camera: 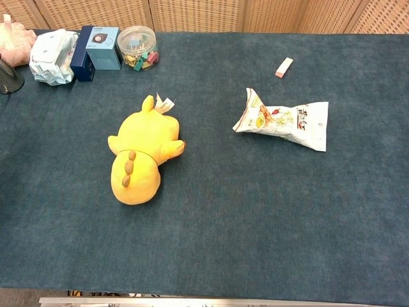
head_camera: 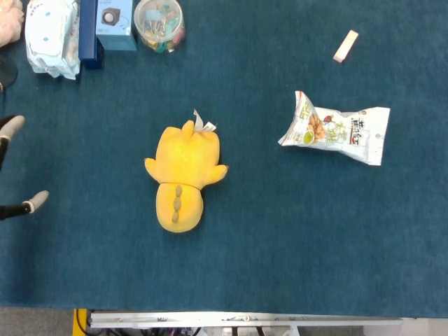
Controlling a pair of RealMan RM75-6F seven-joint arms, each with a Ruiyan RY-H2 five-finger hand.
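A yellow plush toy [head_camera: 183, 176] lies face down in the middle of the blue table cloth [head_camera: 280, 238], also seen in the chest view as the plush toy [camera: 142, 154]. A white snack bag [head_camera: 337, 129] lies to its right, the same snack bag [camera: 284, 120] in the chest view. Only two fingertips [head_camera: 12, 124] of my left hand [head_camera: 19, 207] show at the head view's left edge, spread apart, holding nothing, well left of the toy. My right hand is in neither view.
At the back left stand a tissue pack [head_camera: 50, 35], a blue box [head_camera: 112, 23], a clear jar of clips [head_camera: 159, 24] and a black base [camera: 9, 79]. A pink eraser [head_camera: 345, 46] lies at the back right.
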